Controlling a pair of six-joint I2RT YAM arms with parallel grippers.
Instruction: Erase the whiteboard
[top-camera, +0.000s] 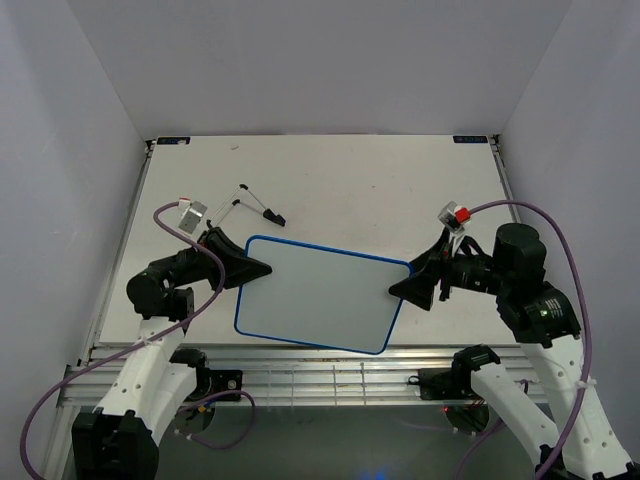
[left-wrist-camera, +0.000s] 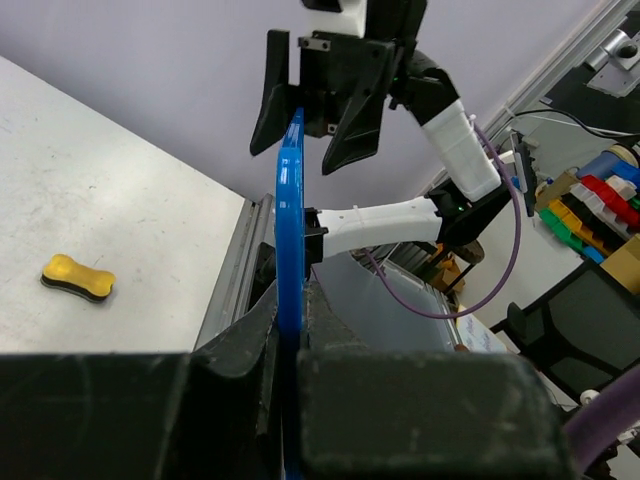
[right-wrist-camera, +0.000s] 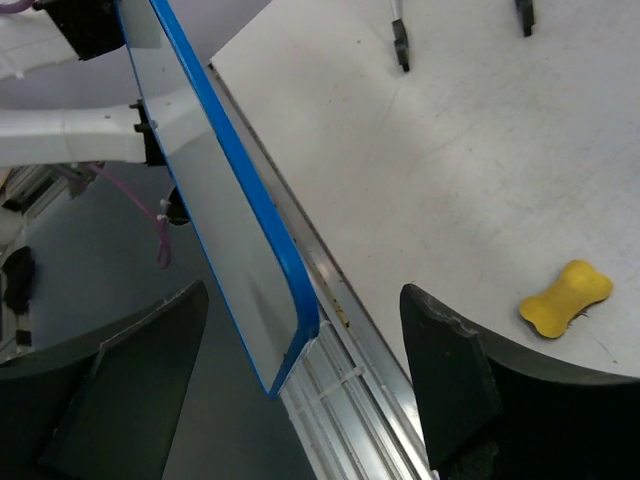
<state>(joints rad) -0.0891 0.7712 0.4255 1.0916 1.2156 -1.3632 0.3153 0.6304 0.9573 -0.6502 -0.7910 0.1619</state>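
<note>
1. The left gripper (top-camera: 258, 269) has its jaws squeezed tight on the left edge of the small flat white whiteboard with the thin blue frame (top-camera: 320, 295). In the left wrist view its dark fingers (left-wrist-camera: 240, 345) press on both sides of the blue frame.
2. The right gripper (right-wrist-camera: 302, 292) has its jaws spread wide. The right edge of the whiteboard sits in the gap between them, and neither finger touches it.
3. So the whiteboard is between the two grippers, held at one end only. Its face looks plain white from above.
4. The whiteboard hangs well above the table.
5. A small yellow bone-shaped eraser (left-wrist-camera: 78, 277) lies on the table near the whiteboard.
6. Two thin sticks with black tips (top-camera: 255, 203) lie just behind the whiteboard's back left corner.
7. The flat white table (top-camera: 350, 180) spreads out behind the whiteboard.
8. A ridged silver metal rail (top-camera: 320, 375) runs along the table's edge in front of the whiteboard.
9. Plain pale grey walls (top-camera: 300, 60) stand behind the table and on both sides of it.
</note>
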